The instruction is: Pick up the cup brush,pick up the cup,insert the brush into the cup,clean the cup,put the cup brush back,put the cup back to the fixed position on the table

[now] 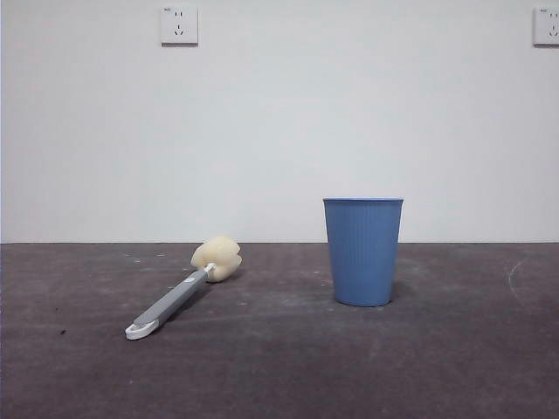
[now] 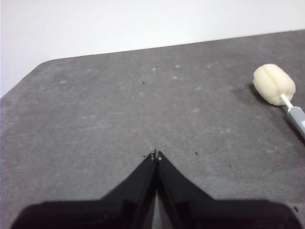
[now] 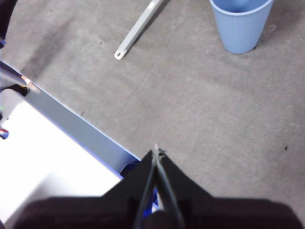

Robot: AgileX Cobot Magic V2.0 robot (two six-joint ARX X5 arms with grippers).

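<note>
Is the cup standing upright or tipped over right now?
Upright. The cup stands on its narrower base on the table, open rim level on top, apart from the cup brush lying flat.

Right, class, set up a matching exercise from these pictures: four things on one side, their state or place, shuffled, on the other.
1. cup
2. cup brush
3. left pincer
4. wall socket

a. lies flat on the table
b. shut, holding nothing
c. high on the wall
d. stands upright, mouth up

Pairs: 1-d, 2-a, 3-b, 4-c
</note>
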